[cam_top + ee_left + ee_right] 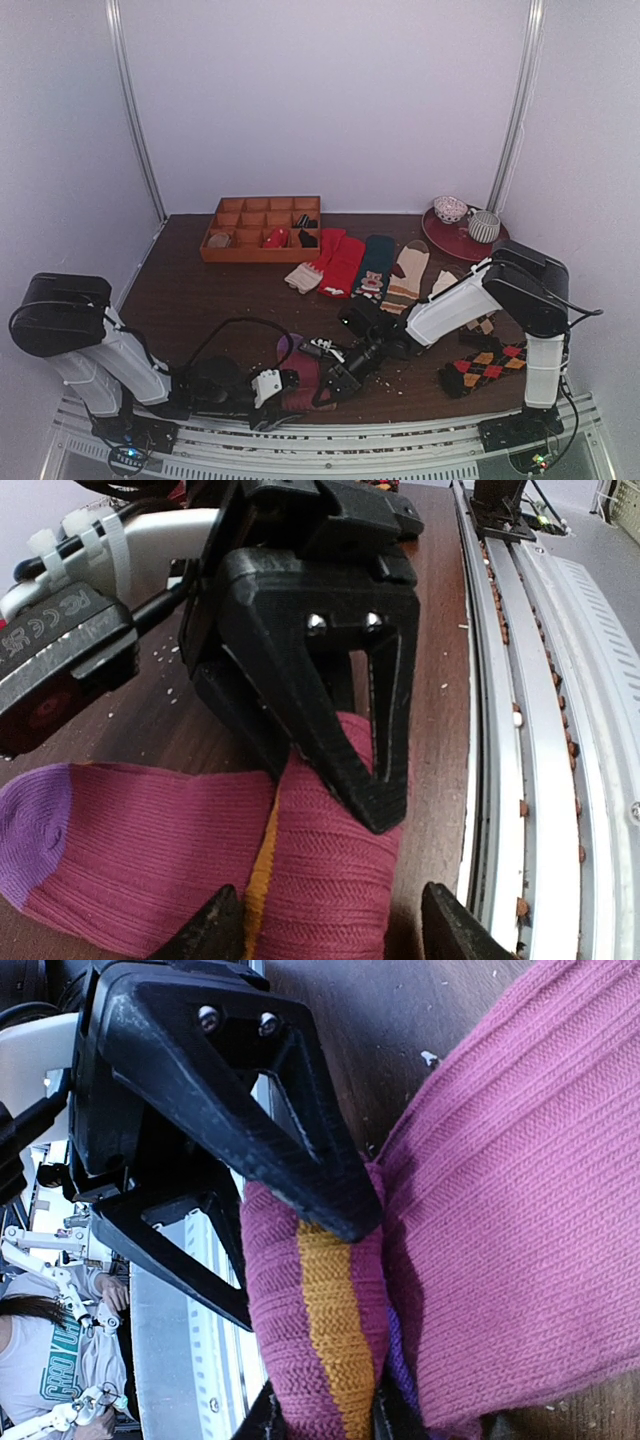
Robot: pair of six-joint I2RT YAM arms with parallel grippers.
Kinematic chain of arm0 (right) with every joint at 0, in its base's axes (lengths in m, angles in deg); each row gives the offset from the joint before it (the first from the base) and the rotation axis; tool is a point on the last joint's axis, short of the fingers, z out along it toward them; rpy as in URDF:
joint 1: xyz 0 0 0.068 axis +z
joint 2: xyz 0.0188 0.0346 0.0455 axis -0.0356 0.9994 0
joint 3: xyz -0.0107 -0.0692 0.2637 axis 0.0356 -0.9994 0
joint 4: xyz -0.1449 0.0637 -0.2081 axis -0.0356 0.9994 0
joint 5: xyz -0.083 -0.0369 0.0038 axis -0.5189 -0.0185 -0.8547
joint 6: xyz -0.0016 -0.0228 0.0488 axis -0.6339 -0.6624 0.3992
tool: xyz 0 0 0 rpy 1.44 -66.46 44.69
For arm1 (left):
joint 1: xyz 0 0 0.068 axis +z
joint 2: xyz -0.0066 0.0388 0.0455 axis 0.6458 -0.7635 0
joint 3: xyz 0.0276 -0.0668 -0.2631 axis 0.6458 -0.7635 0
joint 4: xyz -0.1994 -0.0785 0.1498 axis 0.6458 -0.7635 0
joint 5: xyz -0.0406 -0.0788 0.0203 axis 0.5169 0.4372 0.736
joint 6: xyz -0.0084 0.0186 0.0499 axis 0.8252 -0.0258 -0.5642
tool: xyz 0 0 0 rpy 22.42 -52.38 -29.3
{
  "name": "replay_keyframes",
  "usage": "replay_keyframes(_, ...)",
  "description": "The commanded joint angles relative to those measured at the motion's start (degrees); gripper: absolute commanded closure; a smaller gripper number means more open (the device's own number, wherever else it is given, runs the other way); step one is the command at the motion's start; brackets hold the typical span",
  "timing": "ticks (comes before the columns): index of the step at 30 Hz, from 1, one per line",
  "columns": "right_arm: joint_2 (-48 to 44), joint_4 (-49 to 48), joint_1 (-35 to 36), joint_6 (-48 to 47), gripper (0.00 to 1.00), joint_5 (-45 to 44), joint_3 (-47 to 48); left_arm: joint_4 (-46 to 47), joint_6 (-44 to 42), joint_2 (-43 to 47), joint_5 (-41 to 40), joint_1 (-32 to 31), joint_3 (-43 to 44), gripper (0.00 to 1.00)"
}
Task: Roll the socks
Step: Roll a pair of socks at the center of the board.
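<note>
Right gripper is pinching the folded, orange-striped cuff of the magenta sock. Left gripper is spread, fingers straddling the same fold. We see the sock at 6 o'clock on the counter, a row of socks at 12 and argyle socks at 3.

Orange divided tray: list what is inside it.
The tray holds a red item, dark items and a pale item. Its walls hide part of each compartment's floor; the items are too small to identify.
</note>
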Motion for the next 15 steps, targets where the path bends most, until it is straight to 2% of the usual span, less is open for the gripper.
replay_keyframes(1, 3.9, 11.6, 0.1, 0.7, 0.79, -8.0, -4.3, 3.7, 1.1, -1.0, 0.0, -0.2, -0.8, 0.47)
replay_keyframes(4, 4.1, 11.5, 0.0, 0.8, 0.79, -8.1, -4.3, 4.1, 1.1, -2.3, 1.3, -0.2, -0.3, 0.65)
replay_keyframes(6, 4.0, 11.2, 0.1, 1.0, 0.8, -8.0, -4.2, 3.7, 1.2, -3.4, 2.1, -0.2, 0.3, 0.81)
replay_keyframes(7, 4.0, 11.2, 0.1, 1.1, 0.79, -7.9, -4.3, 3.5, 1.2, -3.9, 2.5, -0.2, 0.5, 0.85)
replay_keyframes(11, 3.7, 11.0, 0.0, 1.2, 0.79, -7.8, -4.3, 3.0, 1.9, -5.4, 3.3, -0.2, 0.7, 1.0)
replay_keyframes(13, 3.4, 10.3, 0.0, 1.2, 0.79, -7.9, -4.4, 2.2, 2.6, -5.8, 3.2, -0.2, 0.9, 1.0)
replay_keyframes(15, 2.4, 9.7, 0.1, 1.0, 0.73, -8.6, -4.3, 0.5, 4.6, -5.9, 2.9, -0.2, 1.0, 1.0)
